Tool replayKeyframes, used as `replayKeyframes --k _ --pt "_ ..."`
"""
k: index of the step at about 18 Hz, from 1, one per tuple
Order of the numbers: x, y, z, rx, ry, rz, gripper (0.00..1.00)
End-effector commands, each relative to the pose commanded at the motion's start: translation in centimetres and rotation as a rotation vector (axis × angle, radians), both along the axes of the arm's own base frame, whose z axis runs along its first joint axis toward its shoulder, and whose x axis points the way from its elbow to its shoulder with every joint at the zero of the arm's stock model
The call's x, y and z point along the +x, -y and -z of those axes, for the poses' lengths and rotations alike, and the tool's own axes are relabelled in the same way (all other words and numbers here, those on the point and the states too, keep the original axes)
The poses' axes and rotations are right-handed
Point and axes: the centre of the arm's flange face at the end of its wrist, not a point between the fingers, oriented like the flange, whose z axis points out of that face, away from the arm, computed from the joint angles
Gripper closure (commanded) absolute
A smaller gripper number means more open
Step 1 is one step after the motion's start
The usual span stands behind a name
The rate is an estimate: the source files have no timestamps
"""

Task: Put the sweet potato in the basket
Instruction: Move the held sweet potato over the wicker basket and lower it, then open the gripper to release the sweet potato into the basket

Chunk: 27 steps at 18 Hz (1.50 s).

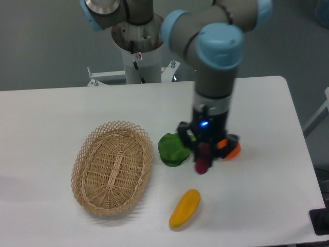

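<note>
Camera view shows the hand clamped on the sweet potato, just right of a green vegetable. The basket sits left on the desk.

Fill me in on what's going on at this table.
The arm's gripper has its fingers closed on the sweet potato, which hangs end-down between a green vegetable and an orange fruit. The basket sits empty to the left, and a yellow vegetable lies in front. The sweet potato is not yet in the basket.
</note>
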Motion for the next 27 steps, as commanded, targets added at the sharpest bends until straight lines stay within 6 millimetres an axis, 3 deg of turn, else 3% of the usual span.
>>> replayKeyframes --k 3,5,9,11,14,20,25,27 --pt "4.8 -0.8 4.2 -0.076 -0.025 -0.007 0.68" --pt "8.6 -2.3 7.0 -0.113 -0.049 0.011 0.67" --pt "11.7 -4.3 11.2 -0.163 -0.02 0.07 0.67" --pt "12.3 -4.8 12.3 -0.168 -0.023 0.086 0.67" --pt "13.9 -5.0 15.6 -0.226 -0.062 0.164 0.66" --pt "17.1 -5.2 17.1 -0.25 -0.088 0.254 0.66" --pt "17.9 -4.9 17.7 -0.264 -0.086 0.282 0.66" --pt "17.8 -5.0 17.3 -0.257 -0.092 0.281 0.56"
